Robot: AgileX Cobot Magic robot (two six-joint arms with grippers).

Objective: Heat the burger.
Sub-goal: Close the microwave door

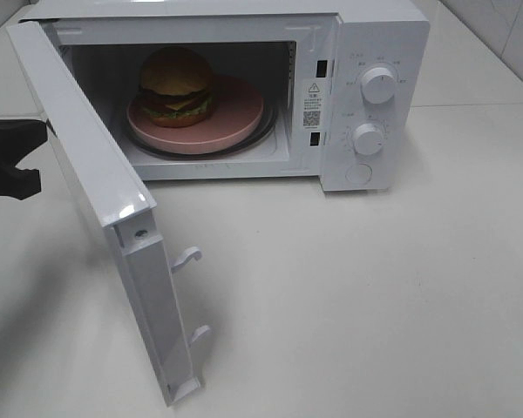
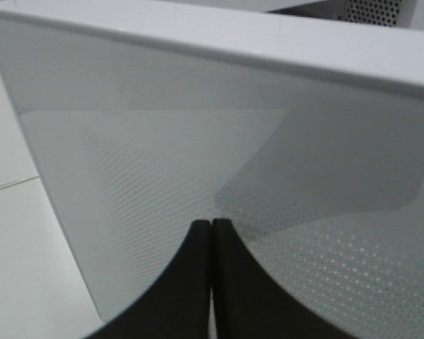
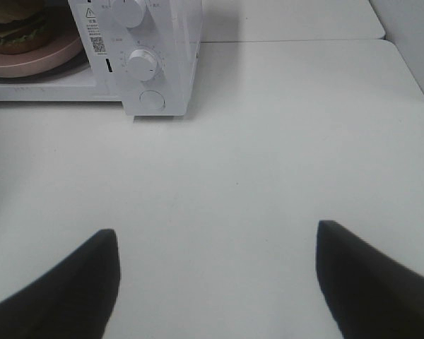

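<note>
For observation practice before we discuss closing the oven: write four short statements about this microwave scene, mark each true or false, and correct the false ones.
1. The burger sits on the pink plate inside the microwave. True.
2. The microwave's door is closed. False: it stands wide open.
3. The left end effector is shut, right by the door's outer face. True.
4. The right end effector grips the plate. False: it is open and empty, above the bare table.
</note>
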